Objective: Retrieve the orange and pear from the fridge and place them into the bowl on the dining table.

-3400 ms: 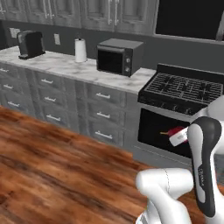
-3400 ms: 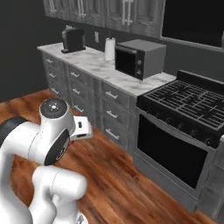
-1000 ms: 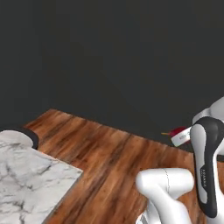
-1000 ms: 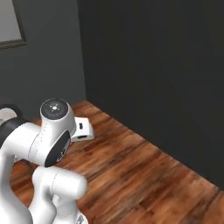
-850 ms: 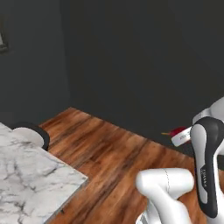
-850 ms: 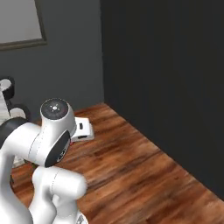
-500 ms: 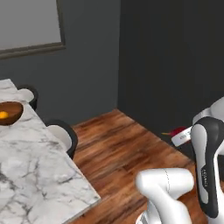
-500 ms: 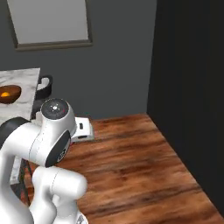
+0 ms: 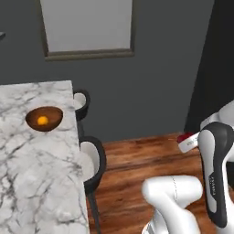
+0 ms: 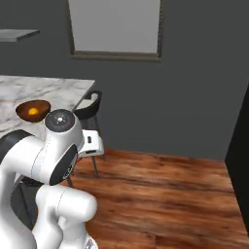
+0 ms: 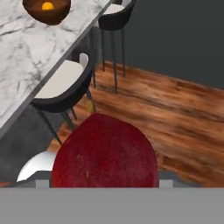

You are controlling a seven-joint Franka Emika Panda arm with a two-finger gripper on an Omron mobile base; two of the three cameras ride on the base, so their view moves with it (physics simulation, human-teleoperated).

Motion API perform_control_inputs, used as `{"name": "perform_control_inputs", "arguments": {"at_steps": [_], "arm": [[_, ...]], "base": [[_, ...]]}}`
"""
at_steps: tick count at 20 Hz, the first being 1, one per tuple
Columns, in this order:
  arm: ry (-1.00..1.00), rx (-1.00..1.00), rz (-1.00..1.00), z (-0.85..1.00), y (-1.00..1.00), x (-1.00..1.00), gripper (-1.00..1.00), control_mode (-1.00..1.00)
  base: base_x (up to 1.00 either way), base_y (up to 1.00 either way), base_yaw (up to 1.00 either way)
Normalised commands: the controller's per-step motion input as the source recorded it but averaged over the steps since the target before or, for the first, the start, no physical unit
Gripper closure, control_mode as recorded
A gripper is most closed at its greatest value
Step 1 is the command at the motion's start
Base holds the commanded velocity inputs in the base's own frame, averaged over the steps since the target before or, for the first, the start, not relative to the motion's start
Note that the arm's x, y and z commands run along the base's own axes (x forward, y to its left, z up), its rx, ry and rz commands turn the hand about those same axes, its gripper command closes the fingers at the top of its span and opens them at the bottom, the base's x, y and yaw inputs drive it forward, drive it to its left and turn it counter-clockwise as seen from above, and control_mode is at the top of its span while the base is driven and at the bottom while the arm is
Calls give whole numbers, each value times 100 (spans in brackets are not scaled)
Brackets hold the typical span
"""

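My gripper [image 11: 104, 182] is shut on a dark red rounded fruit, the pear [image 11: 105, 151], which bulges between the finger tips. From the left base view the pear [image 9: 184, 137] peeks out red beside the white hand, above the wooden floor. The reddish-brown bowl [image 9: 33, 123] [image 10: 22, 113] [image 11: 59, 15] stands on the marble dining table [image 9: 32, 178] [image 10: 48, 90] [image 11: 26, 48], ahead and to the left, well apart from the gripper. The orange [image 9: 42, 120] [image 10: 32, 111] [image 11: 47, 6] lies inside the bowl. A tall black surface [image 10: 240, 146] at the right edge may be the fridge; I cannot tell.
Two black-backed stools [image 9: 91, 160] [image 9: 81, 100] [image 11: 65, 83] are tucked along the table's near edge, between me and the bowl. Wood floor [image 10: 165, 194] stretches to a dark grey wall with a framed pale panel [image 9: 87, 25].
The whole picture has swung with the base: bare dark wall gave way to the table, stools and bowl coming in from the left. The arm keeps its pose and its hold on the pear.
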Motion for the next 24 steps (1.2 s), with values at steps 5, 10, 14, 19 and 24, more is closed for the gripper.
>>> {"name": "perform_control_inputs", "arguments": {"at_steps": [5, 10, 14, 19, 24], "arm": [[0, 0, 0, 0, 0, 0, 100, 100], [0, 0, 0, 0, 0, 0, 100, 100], [0, 0, 0, 0, 0, 0, 100, 100], [0, 0, 0, 0, 0, 0, 100, 100], [0, 0, 0, 0, 0, 0, 100, 100]], "base": [[100, -65, 62], [100, -48, 63], [100, -34, 68], [100, -25, 72], [100, -15, 73]]}}
